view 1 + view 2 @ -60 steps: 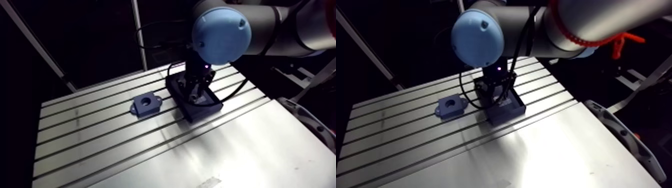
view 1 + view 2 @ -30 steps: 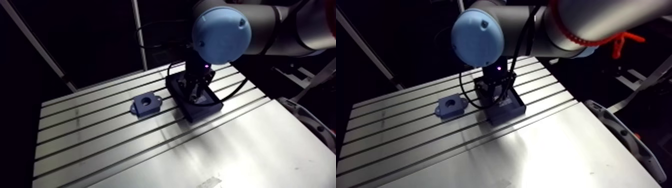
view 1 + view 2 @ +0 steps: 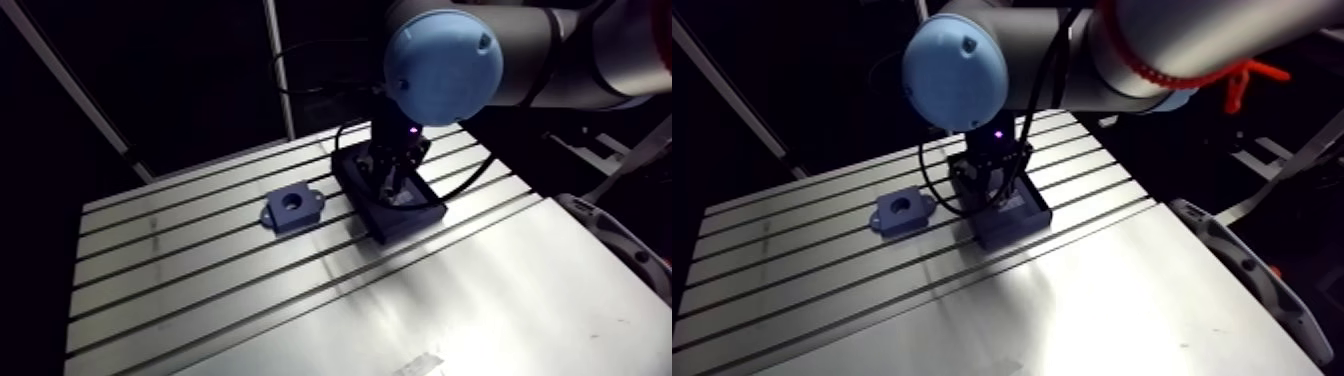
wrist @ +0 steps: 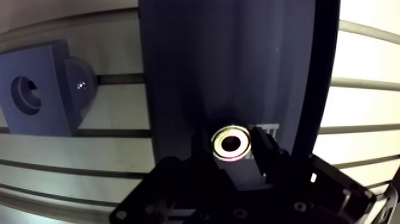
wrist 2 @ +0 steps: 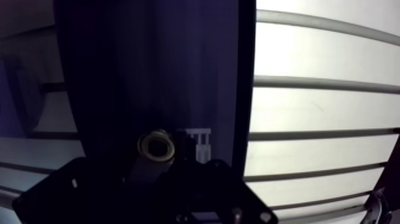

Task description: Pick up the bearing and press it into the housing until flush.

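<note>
A small metal ring, the bearing [image 4: 232, 143], shows between the tips of my gripper [image 4: 233, 145] inside a dark tray [image 4: 226, 59]. The fingers stand close against both sides of the ring and look shut on it. In the arm view the gripper [image 3: 393, 182] reaches straight down into the tray [image 3: 425, 215] near the table's far side. The housing [image 3: 291, 209] is a blue block with a round bore and side lugs. It lies flat on the table left of the tray, and in the wrist view the housing [image 4: 37, 95] is off to the side of the tray.
The slotted aluminium table [image 3: 250, 290] runs wide toward the near side, with bare grooved surface between housing and tray. The tray walls rise on both sides of the gripper. A grey rail [image 3: 625, 240] borders the table on the right.
The arm and gripper have crept up very slightly over the tray. The housing and the tray have not moved.
</note>
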Controlling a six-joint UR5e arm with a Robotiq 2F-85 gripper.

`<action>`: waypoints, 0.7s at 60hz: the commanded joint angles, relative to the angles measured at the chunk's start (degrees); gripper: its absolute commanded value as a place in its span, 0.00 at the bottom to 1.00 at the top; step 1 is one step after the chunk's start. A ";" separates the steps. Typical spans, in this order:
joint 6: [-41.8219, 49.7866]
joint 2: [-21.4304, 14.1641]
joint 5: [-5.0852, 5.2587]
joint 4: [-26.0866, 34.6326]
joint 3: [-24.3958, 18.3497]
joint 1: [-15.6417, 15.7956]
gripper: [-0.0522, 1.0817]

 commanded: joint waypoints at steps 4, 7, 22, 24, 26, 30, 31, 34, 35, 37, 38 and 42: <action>-0.05 0.10 -0.09 0.00 -0.22 -0.05 0.51; -0.05 0.17 -0.09 0.00 -0.30 -0.05 0.51; -0.05 0.09 -0.01 0.00 -0.74 -0.05 0.53; -0.05 0.01 0.00 0.00 -0.75 -0.05 0.53; -0.05 0.00 0.00 0.00 -0.75 -0.05 0.54; -0.05 -0.09 0.09 0.00 -0.68 -0.05 0.54; -0.05 -0.16 0.09 0.00 -0.74 -0.05 0.55; -0.13 -0.32 0.24 0.00 -0.82 -0.05 0.55; -0.06 -0.42 0.26 0.00 -0.91 -0.05 0.56; -0.05 -0.51 0.27 0.08 -1.00 -0.05 0.56; -0.13 -0.68 0.27 0.16 -1.31 -0.05 0.57; -0.14 -1.11 0.34 0.41 -1.77 -0.05 0.57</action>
